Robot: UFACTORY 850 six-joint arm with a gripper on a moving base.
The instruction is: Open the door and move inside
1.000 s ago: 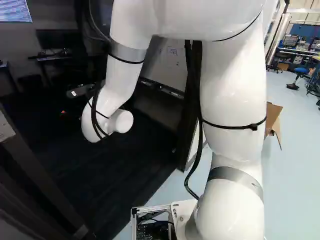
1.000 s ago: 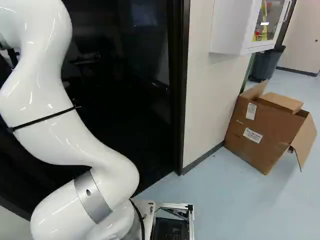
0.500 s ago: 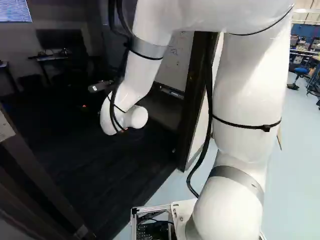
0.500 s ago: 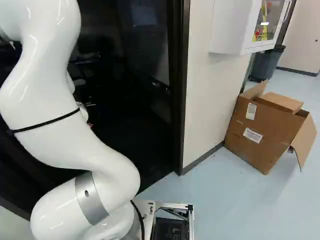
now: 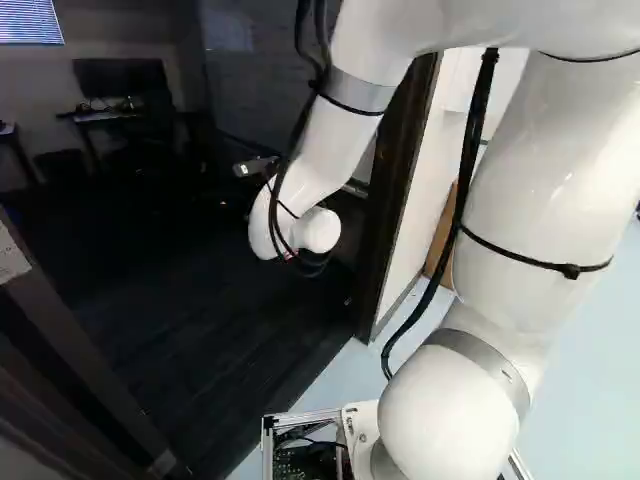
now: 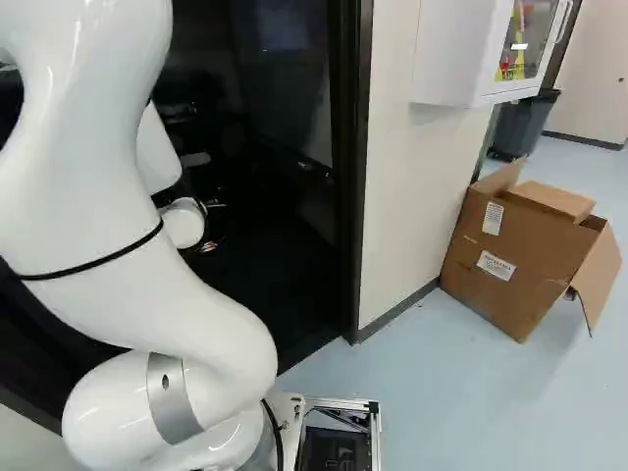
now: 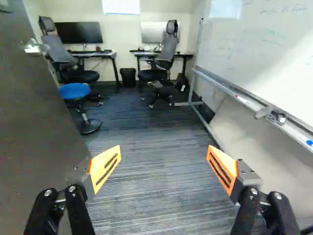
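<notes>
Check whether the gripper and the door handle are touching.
Apart. The wrist view shows it: the gripper stands open, and the door handle lies well ahead and off to one side, with a stretch of door showing between them.

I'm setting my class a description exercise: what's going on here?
A white robot arm reaches into a doorway, its gripper open and holding nothing. The door stands open beside the gripper. Ahead are office chairs and a whiteboard. The base sits outside on pale floor, so it has yet to move inside.
</notes>
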